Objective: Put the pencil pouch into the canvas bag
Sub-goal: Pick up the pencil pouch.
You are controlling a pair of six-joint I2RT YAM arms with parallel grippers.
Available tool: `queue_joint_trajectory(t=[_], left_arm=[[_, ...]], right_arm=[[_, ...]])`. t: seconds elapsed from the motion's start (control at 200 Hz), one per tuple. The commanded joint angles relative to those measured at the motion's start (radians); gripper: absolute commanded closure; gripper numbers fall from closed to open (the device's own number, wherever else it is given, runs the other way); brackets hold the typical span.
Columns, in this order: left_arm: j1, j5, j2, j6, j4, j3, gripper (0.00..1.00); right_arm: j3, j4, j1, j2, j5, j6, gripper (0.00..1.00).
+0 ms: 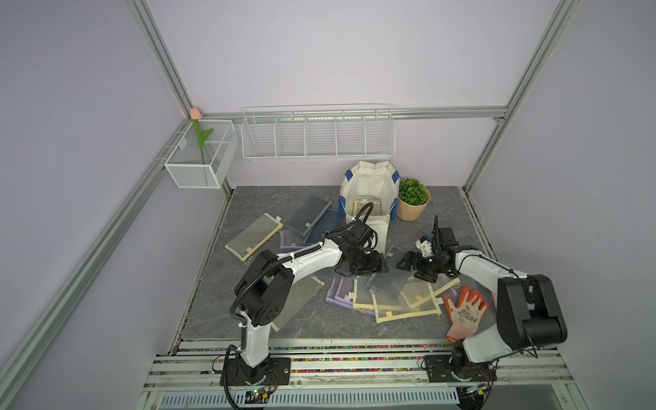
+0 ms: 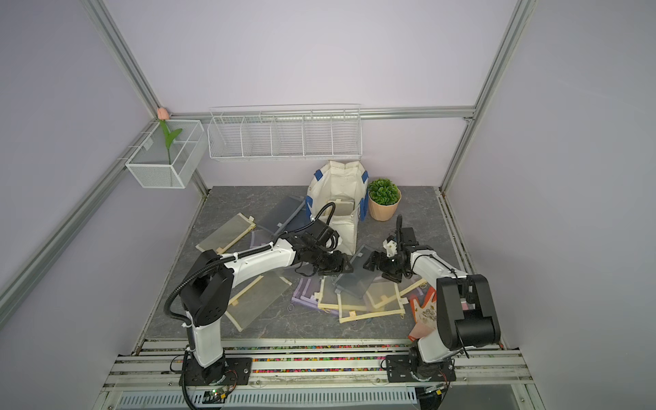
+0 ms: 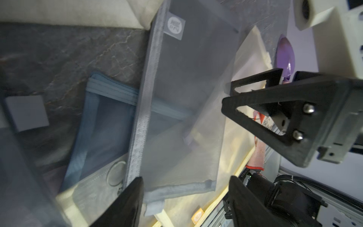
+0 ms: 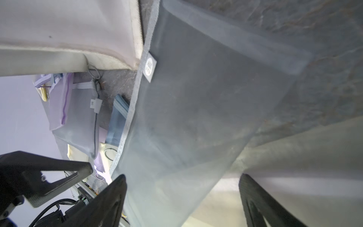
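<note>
A grey mesh pencil pouch (image 1: pixel 387 275) (image 2: pixel 355 276) lies tilted on a pile of other pouches, its far end by the foot of the off-white canvas bag (image 1: pixel 369 188) (image 2: pixel 337 188). My left gripper (image 1: pixel 380 265) (image 3: pixel 186 196) is open at the pouch's left edge, and a pouch (image 3: pixel 186 98) corner sits between its fingers. My right gripper (image 1: pixel 404 263) (image 4: pixel 182 196) is open at the right edge, with the pouch (image 4: pixel 206 118) mesh lying between its fingers. Neither gripper pinches the pouch. The bag stands open with something pale inside.
Cream and lilac pouches (image 1: pixel 401 301) lie under the grey one. More pouches (image 1: pixel 253 236) (image 1: pixel 309 213) lie to the left. A potted plant (image 1: pixel 413 198) stands right of the bag. An orange glove (image 1: pixel 465 312) lies near the right arm. A wire rack (image 1: pixel 317 136) hangs on the back wall.
</note>
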State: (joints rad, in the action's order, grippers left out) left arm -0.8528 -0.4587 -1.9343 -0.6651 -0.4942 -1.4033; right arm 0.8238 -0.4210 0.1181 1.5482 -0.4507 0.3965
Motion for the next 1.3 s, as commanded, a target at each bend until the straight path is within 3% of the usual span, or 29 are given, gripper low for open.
queue_joint_trajectory(t=[0.0, 0.24, 0.365, 0.605, 0.75, 0.86, 0.995, 1.12, 1.295], left_arm=[[0.011, -0.004, -0.016, -0.033, 0.008, 0.003, 0.32], [0.009, -0.078, -0.071, -0.064, 0.087, 0.032, 0.36], [0.006, -0.1, -0.092, -0.07, 0.095, 0.004, 0.37], [-0.008, -0.137, -0.092, -0.114, 0.164, -0.026, 0.44], [-0.011, -0.133, -0.046, -0.111, 0.16, -0.021, 0.44], [-0.009, -0.124, 0.021, -0.08, 0.116, -0.033, 0.41], [-0.002, -0.129, 0.101, -0.04, 0.027, -0.101, 0.48], [0.014, -0.139, 0.161, -0.007, -0.039, -0.186, 0.37], [0.107, -0.237, 0.229, -0.043, 0.012, -0.203, 0.26]], right_arm=[[-0.021, 0.079, -0.006, 0.024, -0.045, 0.016, 0.11], [-0.03, 0.151, -0.005, 0.063, -0.102, 0.035, 0.18], [-0.042, 0.194, -0.005, 0.071, -0.128, 0.056, 0.27], [-0.042, 0.186, -0.005, 0.054, -0.141, 0.057, 0.72], [-0.049, 0.113, -0.005, -0.044, -0.133, 0.026, 0.88], [-0.045, 0.032, -0.004, -0.172, -0.126, -0.004, 0.92], [-0.028, -0.051, -0.001, -0.352, -0.143, -0.038, 0.93], [0.002, -0.092, 0.002, -0.493, -0.194, -0.044, 0.93], [0.048, -0.023, 0.016, -0.629, -0.286, 0.031, 0.93]])
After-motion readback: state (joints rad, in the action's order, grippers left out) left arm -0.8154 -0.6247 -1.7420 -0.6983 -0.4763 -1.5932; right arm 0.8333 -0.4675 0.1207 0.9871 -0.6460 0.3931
